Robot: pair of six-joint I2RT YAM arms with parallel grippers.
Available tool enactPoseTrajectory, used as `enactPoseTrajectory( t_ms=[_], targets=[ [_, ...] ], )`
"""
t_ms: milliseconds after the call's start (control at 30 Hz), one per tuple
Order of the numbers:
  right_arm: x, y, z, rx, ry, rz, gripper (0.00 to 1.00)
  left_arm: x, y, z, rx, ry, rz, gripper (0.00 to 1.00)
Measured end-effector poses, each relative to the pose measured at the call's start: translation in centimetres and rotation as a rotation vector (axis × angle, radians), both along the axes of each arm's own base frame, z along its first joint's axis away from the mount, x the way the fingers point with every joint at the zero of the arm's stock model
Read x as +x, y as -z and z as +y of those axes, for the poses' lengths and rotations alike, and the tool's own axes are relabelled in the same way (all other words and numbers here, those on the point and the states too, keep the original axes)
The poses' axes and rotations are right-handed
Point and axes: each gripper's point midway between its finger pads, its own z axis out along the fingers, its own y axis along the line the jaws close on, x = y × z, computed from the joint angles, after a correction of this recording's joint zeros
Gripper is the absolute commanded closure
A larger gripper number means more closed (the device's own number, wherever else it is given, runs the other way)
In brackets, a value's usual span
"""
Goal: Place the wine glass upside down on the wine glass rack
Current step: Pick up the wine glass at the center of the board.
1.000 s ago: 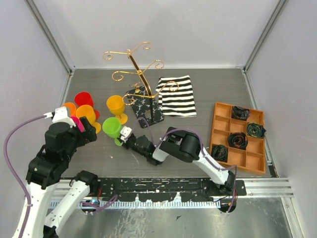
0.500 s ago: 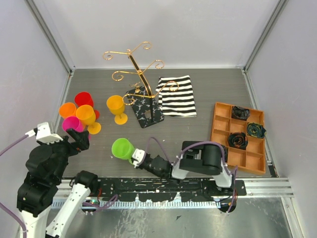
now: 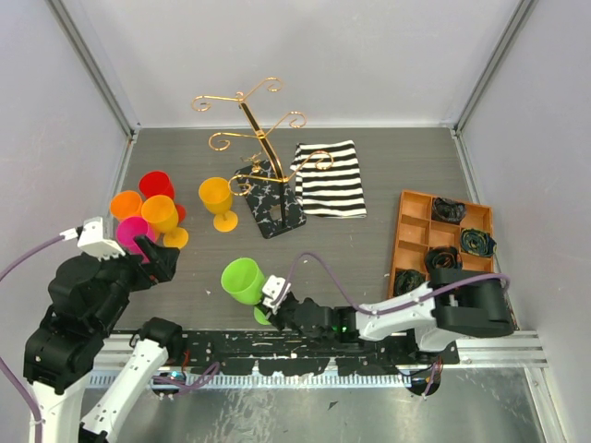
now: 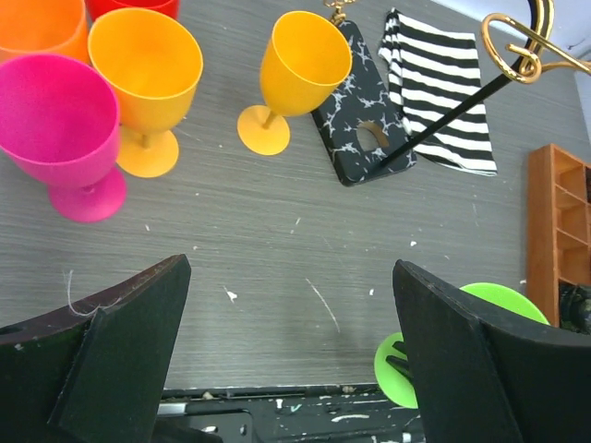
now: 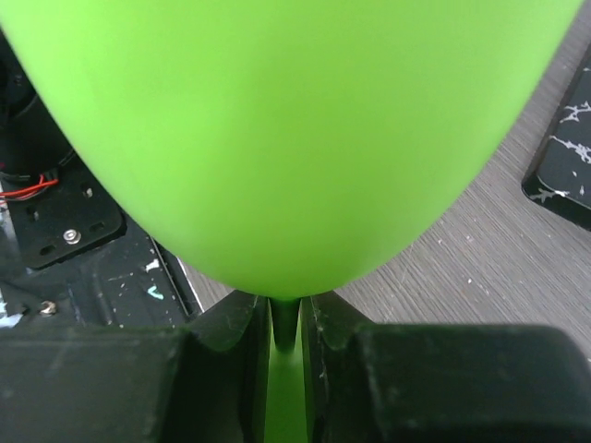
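Note:
The green wine glass (image 3: 242,280) is held by its stem near the table's front edge, left of centre, bowl tilted up and to the left. My right gripper (image 3: 271,310) is shut on the stem (image 5: 284,325), and the green bowl (image 5: 295,138) fills the right wrist view. The wine glass rack (image 3: 261,138) is a gold wire stand on a black veined base (image 3: 274,205) at the back centre, with no glass on its arms. It also shows in the left wrist view (image 4: 366,111). My left gripper (image 3: 152,260) is open and empty (image 4: 291,346), raised over the front left.
Red (image 3: 156,184), orange (image 3: 126,203), amber (image 3: 160,213), pink (image 3: 132,231) and yellow (image 3: 216,197) glasses stand upright at the left. A striped cloth (image 3: 331,178) lies right of the rack. An orange compartment tray (image 3: 401,242) with dark rolled items sits at the right.
My right arm has swung back and to the right along the front edge, carrying the green glass nearer the front. My left arm drew back from the glasses, then edged forward.

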Motion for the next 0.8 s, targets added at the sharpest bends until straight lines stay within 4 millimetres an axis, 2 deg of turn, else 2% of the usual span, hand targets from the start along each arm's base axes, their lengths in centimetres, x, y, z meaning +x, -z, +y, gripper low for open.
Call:
enactPoseTrajectory(
  t_ms=[333, 533, 700, 800],
  targets=[
    [-0.4, -3.7, -4.0, 0.023, 0.025, 0.069, 0.99, 0.2, 2.0, -2.5, -0.101, 0.086, 0.037, 0.02],
    [0.4, -5.9, -7.4, 0.069, 0.083, 0.057, 0.99, 1.6, 3.3, -5.5, -0.199, 0.18, 0.066, 0.01],
    [1.6, -8.2, -10.3, 0.152, 0.161, 0.026, 0.99, 2.9, 4.3, -8.4, -0.302, 0.265, 0.108, 0.01],
    [2.2, -9.9, -11.7, 0.202, 0.203, 0.006, 0.99, 3.2, 4.8, -9.4, -0.352, 0.29, 0.127, 0.02]
  ],
)
